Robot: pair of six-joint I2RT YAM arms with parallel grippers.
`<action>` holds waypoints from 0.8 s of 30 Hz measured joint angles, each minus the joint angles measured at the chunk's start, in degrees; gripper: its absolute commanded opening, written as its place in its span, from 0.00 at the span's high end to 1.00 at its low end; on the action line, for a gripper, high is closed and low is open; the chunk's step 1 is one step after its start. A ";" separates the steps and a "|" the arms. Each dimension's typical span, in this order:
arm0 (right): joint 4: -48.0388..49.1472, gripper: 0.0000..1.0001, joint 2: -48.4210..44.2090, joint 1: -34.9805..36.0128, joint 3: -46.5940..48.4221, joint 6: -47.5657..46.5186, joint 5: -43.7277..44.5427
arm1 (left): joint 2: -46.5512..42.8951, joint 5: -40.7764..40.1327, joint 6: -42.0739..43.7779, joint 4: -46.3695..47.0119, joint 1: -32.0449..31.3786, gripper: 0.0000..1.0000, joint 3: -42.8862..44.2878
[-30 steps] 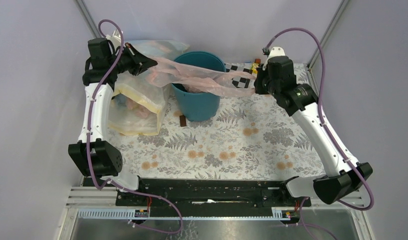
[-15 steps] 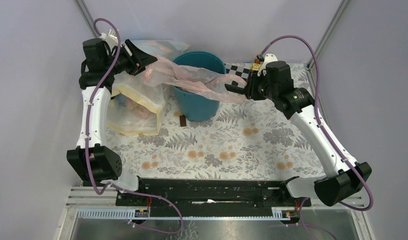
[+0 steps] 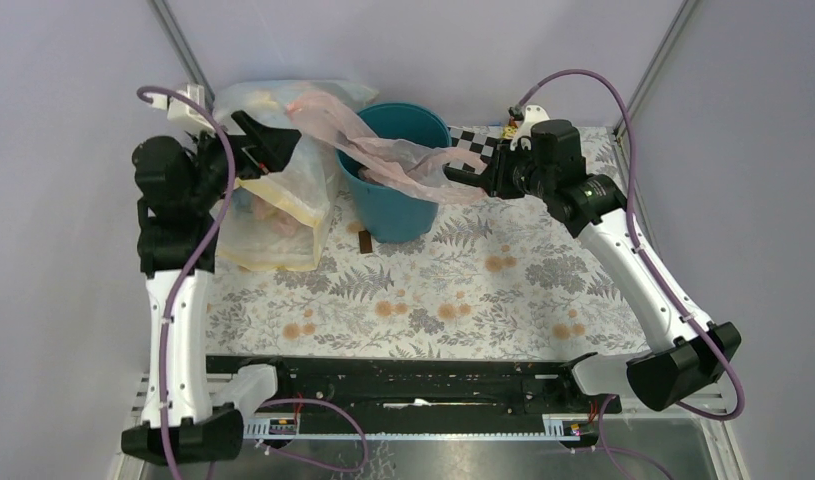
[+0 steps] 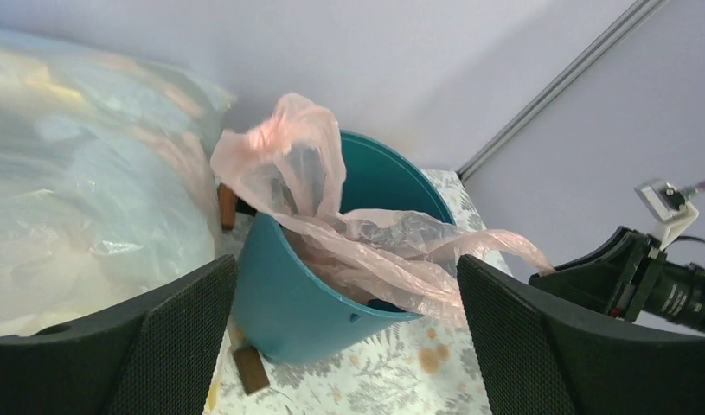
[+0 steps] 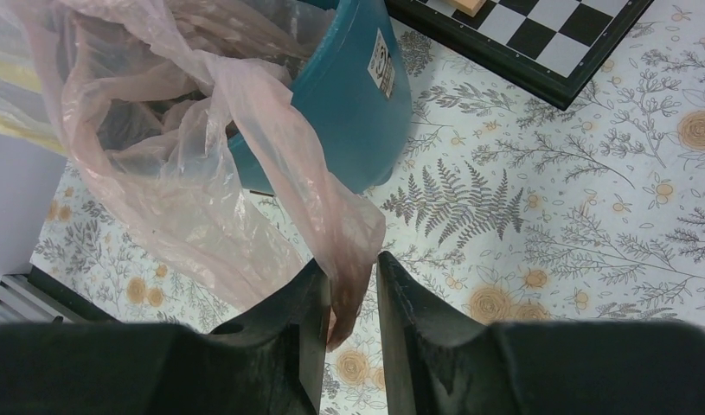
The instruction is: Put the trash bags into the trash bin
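Floral tabletop (image 3: pixel 463 290); crinkly film bag (image 3: pixel 393 160)

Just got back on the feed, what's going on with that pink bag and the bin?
One pink trash bag is draped over the rim of the teal trash bin, part inside, part spilling over both sides. One end lies in the narrow gap of the right end effector; whether it is firmly pinched can't be told. The left end effector is wide open and empty, beside the big clear sack.

Pink trash bag (image 4: pixel 374 246) drapes across the teal trash bin (image 4: pixel 288 294).
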 measured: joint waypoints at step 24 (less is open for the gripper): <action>0.02 0.68 1.20 0.00 1.68 -0.13 -2.12 | 16.02 -2.69 20.13 11.91 -5.22 0.02 -0.83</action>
